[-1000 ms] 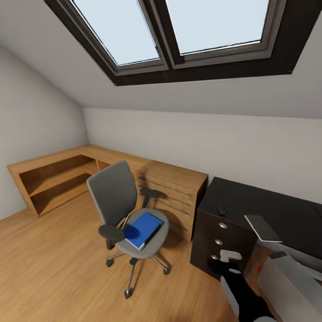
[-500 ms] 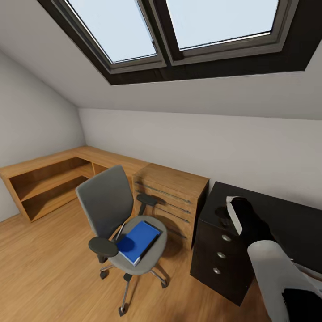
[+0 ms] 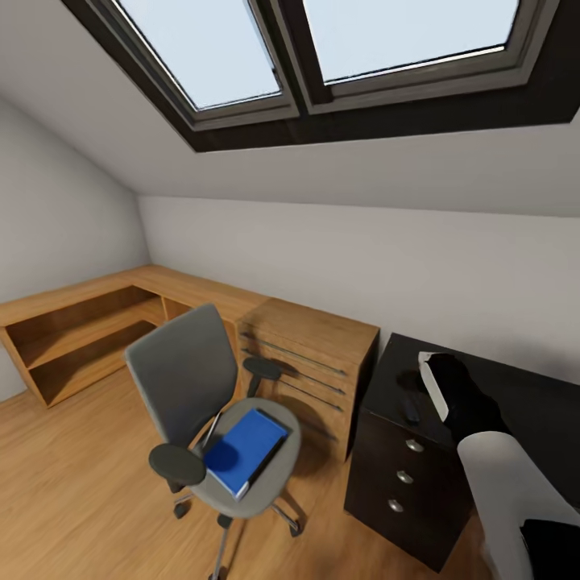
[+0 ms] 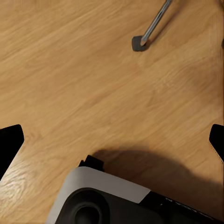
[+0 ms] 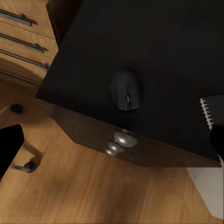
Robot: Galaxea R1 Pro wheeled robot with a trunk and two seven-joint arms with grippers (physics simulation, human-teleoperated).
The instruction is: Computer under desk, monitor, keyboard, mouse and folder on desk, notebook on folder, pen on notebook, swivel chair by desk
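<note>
The swivel chair (image 3: 189,374) stands on the wood floor left of the desk (image 3: 515,403), with the blue folder (image 3: 246,449) flat on its seat. The mouse (image 5: 126,89) lies on the black desk top near its corner, above the drawer unit (image 3: 403,483). My right gripper (image 5: 113,145) hovers open above that corner, fingers wide apart and holding nothing. The notebook's spiral edge (image 5: 208,114) lies right of the mouse. My left gripper (image 4: 112,140) hangs open over bare floor near a chair caster (image 4: 138,43). Monitor, keyboard and pen are out of view.
A light-wood dresser (image 3: 310,362) stands between the chair and the desk, joined to a low open shelf (image 3: 80,330) along the left wall. A sloped ceiling with skylights (image 3: 322,48) hangs overhead. A pale grey box (image 5: 207,191) sits below the desk edge.
My right arm has risen from in front of the drawer unit to above the desk corner. The head view has shifted, so the chair sits lower and further left in the picture.
</note>
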